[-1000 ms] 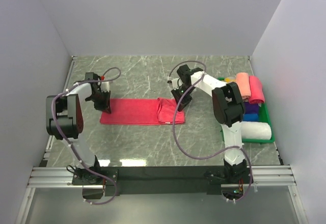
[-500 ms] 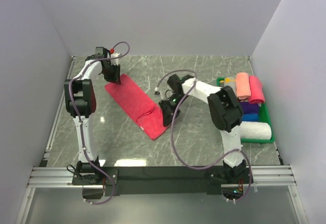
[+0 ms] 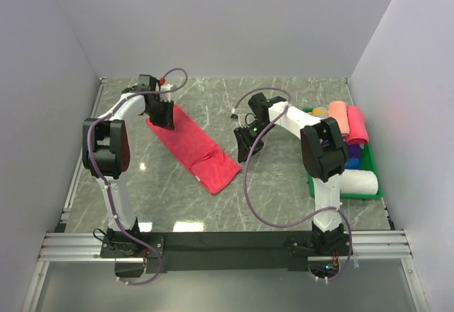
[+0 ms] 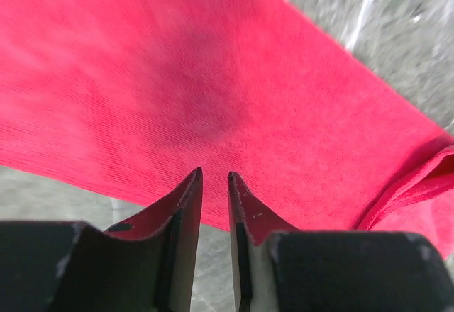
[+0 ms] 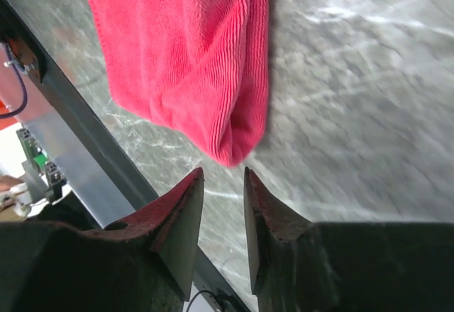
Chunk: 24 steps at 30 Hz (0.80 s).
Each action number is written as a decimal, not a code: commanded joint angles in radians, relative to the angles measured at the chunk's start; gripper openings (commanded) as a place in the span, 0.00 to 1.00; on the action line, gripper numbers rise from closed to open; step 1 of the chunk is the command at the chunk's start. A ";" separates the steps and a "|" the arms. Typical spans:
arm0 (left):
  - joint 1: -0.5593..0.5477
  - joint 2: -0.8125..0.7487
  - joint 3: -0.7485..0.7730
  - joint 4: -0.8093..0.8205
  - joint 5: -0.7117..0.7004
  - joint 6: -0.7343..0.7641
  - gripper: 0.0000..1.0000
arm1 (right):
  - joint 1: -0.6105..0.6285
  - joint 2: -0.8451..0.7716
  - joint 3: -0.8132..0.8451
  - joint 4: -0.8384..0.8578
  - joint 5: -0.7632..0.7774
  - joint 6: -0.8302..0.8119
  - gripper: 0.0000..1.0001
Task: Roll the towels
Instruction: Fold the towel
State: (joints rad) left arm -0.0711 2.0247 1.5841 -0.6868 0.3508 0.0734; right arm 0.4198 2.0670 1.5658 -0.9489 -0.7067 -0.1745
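Note:
The crimson-red towel (image 3: pixel 195 145) lies flat and diagonal on the marble table, its folded end (image 3: pixel 218 174) nearest the arms. My left gripper (image 3: pixel 163 115) hovers at the towel's far left end. In the left wrist view its jaws (image 4: pixel 214 176) stand a narrow gap apart with nothing between them, and the towel (image 4: pixel 213 78) lies just beyond the tips. My right gripper (image 3: pixel 243 150) is to the right of the folded end, apart from it. In the right wrist view it (image 5: pixel 223 172) is slightly open and empty, with the towel's corner (image 5: pixel 191 49) just ahead.
A green tray (image 3: pixel 374 188) at the right edge holds rolled towels: salmon (image 3: pixel 338 118), pink (image 3: pixel 357 125), blue (image 3: pixel 349 154) and white (image 3: pixel 355 181). Grey walls enclose the table on three sides. A metal rail (image 3: pixel 227 244) runs along the near edge.
The towel was swung from lying straight across to a diagonal. My right gripper has since let go of the folded end and drawn back to the right. My left gripper shifted slightly right.

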 commanded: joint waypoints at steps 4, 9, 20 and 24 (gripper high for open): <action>-0.027 0.034 -0.026 0.036 -0.047 -0.044 0.26 | 0.020 0.056 0.030 0.033 -0.053 0.009 0.38; -0.035 0.084 -0.001 0.036 -0.049 -0.046 0.22 | 0.043 0.084 -0.045 0.035 -0.091 -0.011 0.33; -0.120 0.278 0.197 0.016 0.030 0.031 0.17 | 0.181 0.035 -0.283 0.183 -0.250 0.046 0.27; -0.173 0.345 0.307 0.012 0.085 0.017 0.17 | 0.195 -0.014 -0.343 0.257 -0.278 0.081 0.28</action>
State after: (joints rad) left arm -0.1955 2.2906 1.8381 -0.6758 0.3801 0.0708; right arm 0.6109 2.1246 1.2648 -0.7918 -0.9714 -0.1089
